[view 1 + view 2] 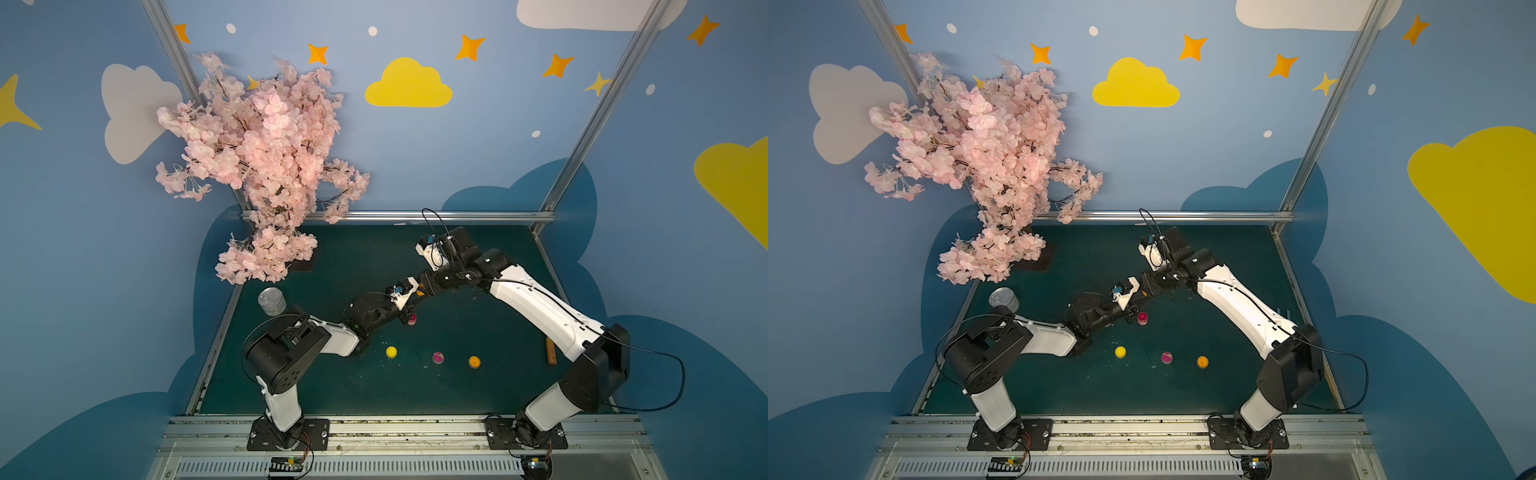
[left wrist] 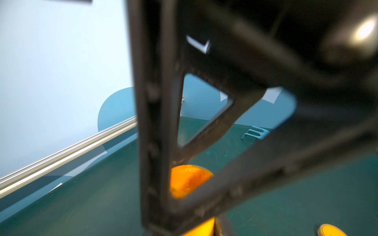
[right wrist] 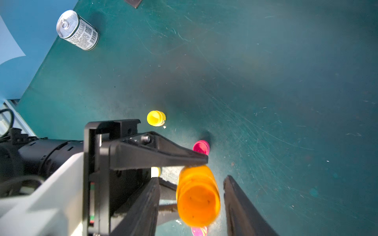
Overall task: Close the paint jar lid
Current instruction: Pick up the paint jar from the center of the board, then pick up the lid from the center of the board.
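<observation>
An orange paint jar hangs in the air above the middle of the table, roughly upright. Its orange lid sits on the end that faces my right wrist. My left gripper is shut on the jar's far end; one of its black fingers runs along the jar. My right gripper stands open around the lid end, with a gap on each side. In both top views the two grippers meet, and only a sliver of the jar shows.
On the green mat stand a red jar, a yellow jar, a pink jar and an orange one. A tin can stands at the left edge under the blossom tree. A brown stick lies at the right.
</observation>
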